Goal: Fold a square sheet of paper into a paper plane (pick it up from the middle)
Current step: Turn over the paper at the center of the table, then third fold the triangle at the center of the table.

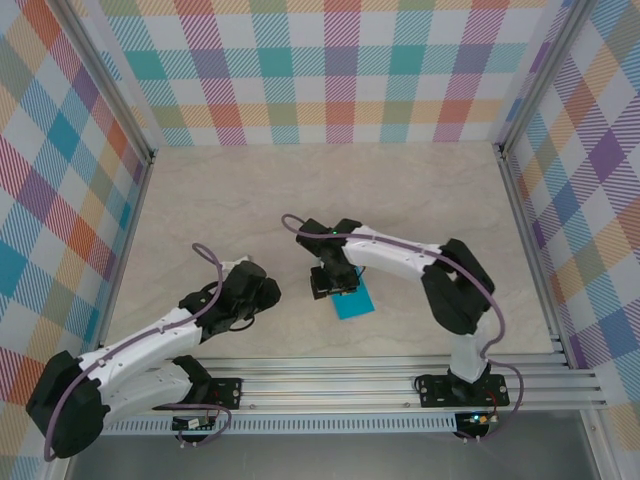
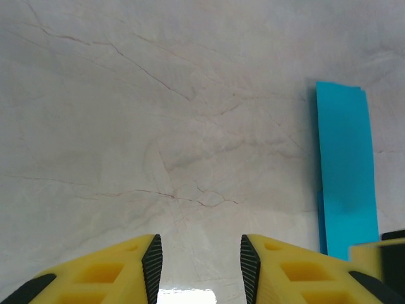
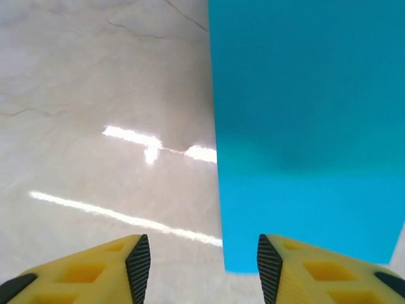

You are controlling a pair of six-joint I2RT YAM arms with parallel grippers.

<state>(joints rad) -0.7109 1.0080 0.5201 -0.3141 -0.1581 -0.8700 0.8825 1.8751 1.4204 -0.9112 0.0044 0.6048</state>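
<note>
Well, I see a pale stone tabletop (image 1: 300,190), checked walls (image 1: 330,70), blue paper (image 1: 353,302); left claw (image 2: 201,259) and right claw (image 3: 204,266) parted, holding nothing.

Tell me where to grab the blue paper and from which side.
Probably its middle, from straight above: the blue paper lies flat on the table with no lifted edge, so pressing down and squeezing inward could buckle it up into a pinch. The right gripper, open, hangs over one edge.
</note>
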